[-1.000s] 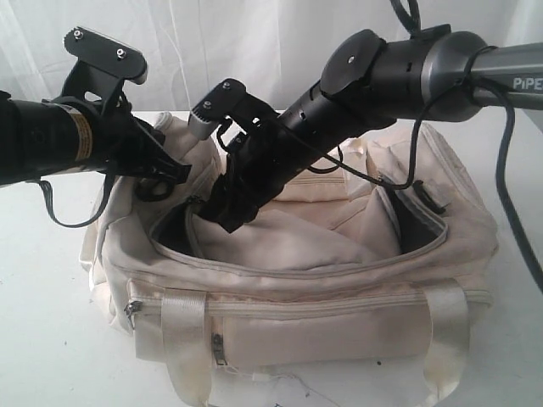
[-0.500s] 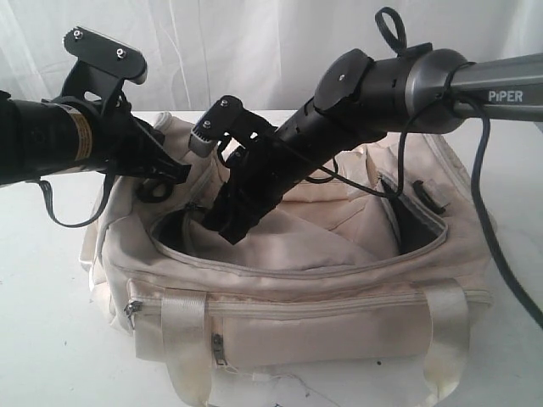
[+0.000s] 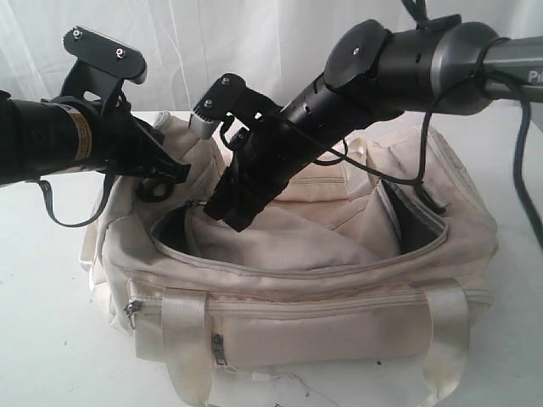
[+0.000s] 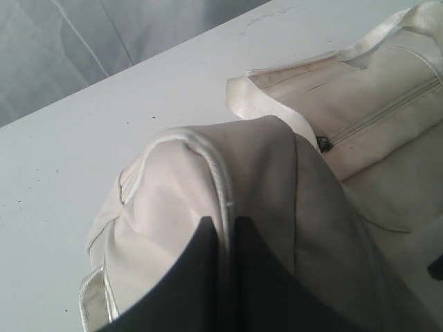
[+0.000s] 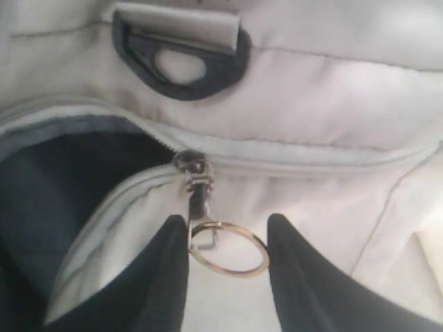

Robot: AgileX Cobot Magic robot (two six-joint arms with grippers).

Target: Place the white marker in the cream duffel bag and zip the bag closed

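Since the earlier frames my right arm has shifted slightly above the bag's mouth. At frame left, my left gripper [image 3: 174, 170] pinches the piped end seam [image 4: 223, 200] of the cream duffel bag [image 3: 339, 331], jaws nearly together. Centre, my right gripper [image 5: 227, 242] stands part-open astride the zipper pull ring [image 5: 232, 249], both fingers [image 5: 173, 270] touching it. I can't see the white marker.

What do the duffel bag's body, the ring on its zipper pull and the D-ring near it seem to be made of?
Cream duffel bag: soft woven fabric, matte; it creases and sags.
Zipper pull ring: probably metal; thin, shiny, brassy glint.
D-ring: likely black plastic, dull and thick.
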